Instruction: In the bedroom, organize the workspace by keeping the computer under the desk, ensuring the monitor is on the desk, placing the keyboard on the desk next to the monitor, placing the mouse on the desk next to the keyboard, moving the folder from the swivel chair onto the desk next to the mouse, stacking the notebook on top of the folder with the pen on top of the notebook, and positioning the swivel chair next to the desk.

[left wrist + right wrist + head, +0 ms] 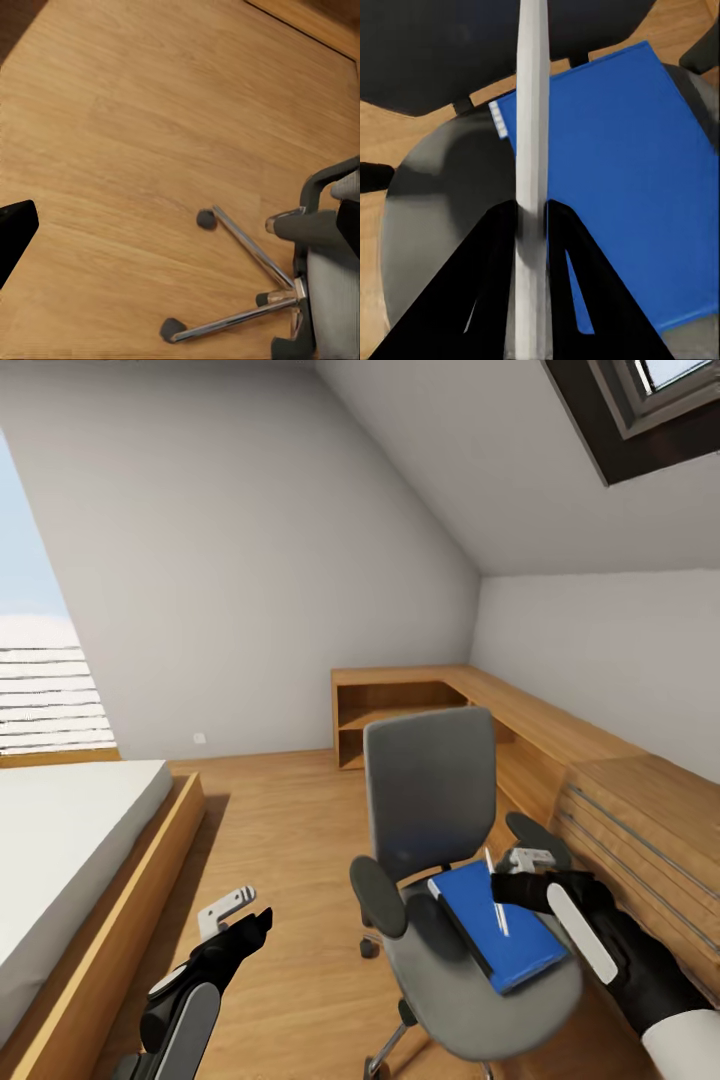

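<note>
The grey swivel chair [430, 800] stands in the middle of the bedroom's wood floor, and its chrome star base [247, 300] shows in the left wrist view. On its seat [435, 202] lies the bright-blue folder [500, 930] [615, 187]. My right gripper [512, 878] [531, 214] hovers just above the folder, shut on a slim white pen [497, 905] [532, 112] that lies crosswise to the fingers. My left gripper [238, 918] hangs open and empty over the floor to the left of the chair, one black finger [15, 232] at each side edge of the picture.
A bed [70, 840] on an oak frame fills the left side. A low oak shelf-and-drawer unit [420, 700] runs along the back corner and the right wall [640, 820], close behind the chair. Bare plank floor [280, 830] lies between bed and chair. A skylight [640, 410] sits overhead.
</note>
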`<state>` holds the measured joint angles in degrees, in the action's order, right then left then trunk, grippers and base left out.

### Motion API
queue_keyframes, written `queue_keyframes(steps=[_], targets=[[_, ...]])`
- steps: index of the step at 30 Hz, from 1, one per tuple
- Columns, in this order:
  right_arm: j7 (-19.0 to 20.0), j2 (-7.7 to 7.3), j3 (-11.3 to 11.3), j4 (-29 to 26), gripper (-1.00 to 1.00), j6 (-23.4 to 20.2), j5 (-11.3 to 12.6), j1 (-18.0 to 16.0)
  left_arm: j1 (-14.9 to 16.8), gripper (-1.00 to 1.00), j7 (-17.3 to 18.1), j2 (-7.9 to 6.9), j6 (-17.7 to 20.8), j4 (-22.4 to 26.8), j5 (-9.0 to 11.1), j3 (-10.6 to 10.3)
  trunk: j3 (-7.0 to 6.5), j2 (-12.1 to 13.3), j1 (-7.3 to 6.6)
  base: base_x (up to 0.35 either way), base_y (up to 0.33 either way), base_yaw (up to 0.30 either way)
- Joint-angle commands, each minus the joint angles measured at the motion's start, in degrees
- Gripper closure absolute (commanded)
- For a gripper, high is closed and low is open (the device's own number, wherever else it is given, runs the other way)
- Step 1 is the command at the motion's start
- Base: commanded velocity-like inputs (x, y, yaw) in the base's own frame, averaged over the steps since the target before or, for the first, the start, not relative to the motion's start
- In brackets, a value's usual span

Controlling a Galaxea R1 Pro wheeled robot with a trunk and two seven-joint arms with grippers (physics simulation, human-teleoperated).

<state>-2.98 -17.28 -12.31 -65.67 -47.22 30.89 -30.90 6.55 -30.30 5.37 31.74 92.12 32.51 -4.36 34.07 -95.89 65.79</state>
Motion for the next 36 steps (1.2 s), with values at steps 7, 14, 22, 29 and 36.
queue_keyframes(steps=[7,14,22,29,36], targets=[[-4.45,-0.44,1.62,-9.41,1.0,-2.55,2.91,3.41,0.05,-1.0,-0.56,-0.01,0.09,0.0,0.64,-0.12,-1.2,2.79,-1.57,-0.301,0.0,0.0],[-5.01,-0.64,6.47,-15.08,1.0,-4.74,6.92,4.44,0.05,-1.0,-0.55,0.07,0.07,-0.71,0.65,-0.16,-2.46,5.6,-3.11,-0.165,0.0,-0.003],[-5.14,-0.65,8.6,-15.58,1.0,-4.7,6.85,4.71,-0.08,-1.0,-0.52,-0.03,-0.01,-4.97,0.63,-0.18,-3.53,8.0,-4.42,-0.044,0.0,-0.208],[-5.18,-0.65,10.37,-17.14,1.0,-4.73,6.78,4.71,-2.15,-1.0,-0.38,-0.81,-1.35,-19.97,0.27,-0.07,-4.78,10.81,-5.96,-0.077,0.0,-0.022],[-5.55,-0.34,14.49,-17.7,1.0,-4.19,6.73,4.68,-2.23,-1.0,0.57,-4.74,-15.55,-33.06,0.26,-0.1,-6.04,13.62,-7.5,-0.002,0.0,0.0]])
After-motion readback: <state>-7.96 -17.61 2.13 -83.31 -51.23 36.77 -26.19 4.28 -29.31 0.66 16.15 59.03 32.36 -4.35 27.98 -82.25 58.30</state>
